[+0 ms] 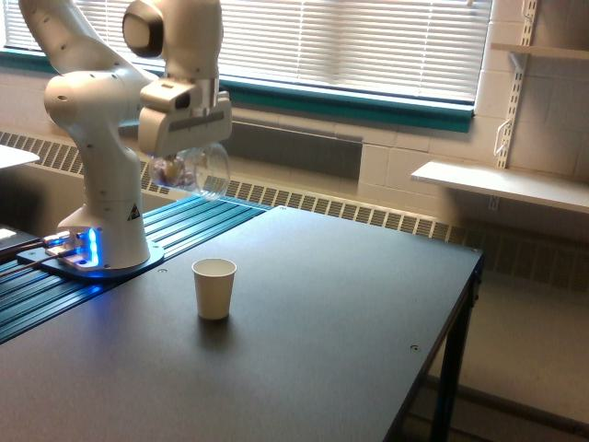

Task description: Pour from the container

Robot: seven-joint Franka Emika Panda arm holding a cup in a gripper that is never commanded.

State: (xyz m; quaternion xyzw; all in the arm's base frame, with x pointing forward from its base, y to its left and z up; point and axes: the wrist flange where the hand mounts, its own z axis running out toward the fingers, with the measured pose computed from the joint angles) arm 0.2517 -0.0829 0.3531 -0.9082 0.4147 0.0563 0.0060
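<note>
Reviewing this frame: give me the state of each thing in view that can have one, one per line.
gripper: shut on the clear cup, raised above the table.
clear cup: held in the air, tilted, reddish-brown bits inside.
paper cup: upright on the table, mouth open, untouched.
window blinds: lowered.
arm base light: glowing blue.
</note>
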